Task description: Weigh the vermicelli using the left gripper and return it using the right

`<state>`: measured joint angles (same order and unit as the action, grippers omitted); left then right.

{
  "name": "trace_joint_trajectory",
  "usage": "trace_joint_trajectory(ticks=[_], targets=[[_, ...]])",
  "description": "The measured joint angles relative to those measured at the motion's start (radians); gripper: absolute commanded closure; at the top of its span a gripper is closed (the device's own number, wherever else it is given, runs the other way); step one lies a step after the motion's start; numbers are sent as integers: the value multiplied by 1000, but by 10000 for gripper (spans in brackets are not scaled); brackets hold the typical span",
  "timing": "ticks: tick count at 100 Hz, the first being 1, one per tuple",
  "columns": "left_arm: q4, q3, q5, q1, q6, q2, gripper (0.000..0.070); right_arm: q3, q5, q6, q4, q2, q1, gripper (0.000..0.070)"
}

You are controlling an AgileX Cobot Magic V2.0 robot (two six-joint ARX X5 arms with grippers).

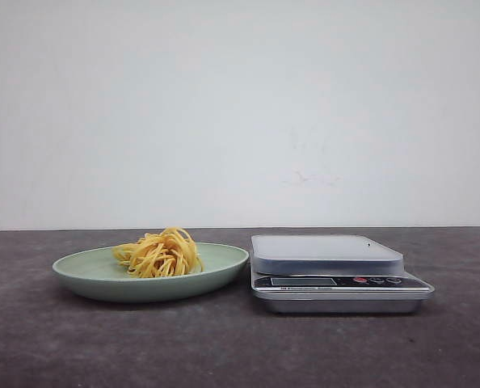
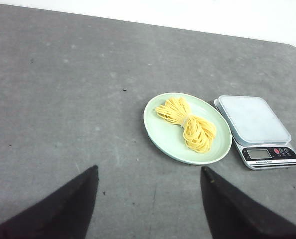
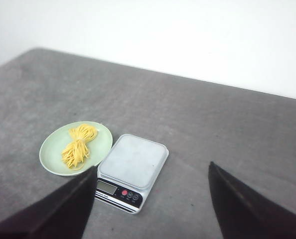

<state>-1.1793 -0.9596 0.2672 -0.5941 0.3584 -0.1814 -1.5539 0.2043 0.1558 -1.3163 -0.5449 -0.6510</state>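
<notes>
- One bundle of yellow vermicelli (image 1: pixel 161 253) lies on one pale green plate (image 1: pixel 86 267), just beside one silver scale (image 1: pixel 337 271).
- Left gripper (image 2: pixel 148 186) hangs empty, jaws apart, plate ahead.
- Right gripper (image 3: pixel 153 181) likewise spread, scale ahead between its fingers, unobstructed.

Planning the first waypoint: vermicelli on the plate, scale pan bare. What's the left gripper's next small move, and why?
Probably bring the left gripper forward and down over the vermicelli. The bundle lies on the green plate, the scale beside it carries nothing, and the left fingers are spread wide, holding nothing, well short of the plate. The right gripper is open too and can wait.
</notes>
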Motion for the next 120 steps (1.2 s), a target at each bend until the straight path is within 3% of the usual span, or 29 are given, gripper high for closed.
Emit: trace_joint_trajectory(ticks=[8,14,27,33,36,50,85,120], targets=[[14,11,0,0,0,0,320,11,26,10,-18,43,4,266],[27,13,0,0,0,0,330,34,29,20,-20,70,13,343],[62,13,0,0,-3,0,537,106,24,41,-24,102,31,551],[67,13,0,0,-4,0,648,151,24,53,-24,112,33,700],[73,13,0,0,-6,0,700,175,23,58,-24,118,35,700],[107,13,0,0,-16,0,700,301,-16,61,-2,165,41,700],[234,63,19,0,-26,0,700,614,-68,61,375,298,42,700],[219,65,19,0,-26,0,700,636,-71,82,386,299,42,700]])
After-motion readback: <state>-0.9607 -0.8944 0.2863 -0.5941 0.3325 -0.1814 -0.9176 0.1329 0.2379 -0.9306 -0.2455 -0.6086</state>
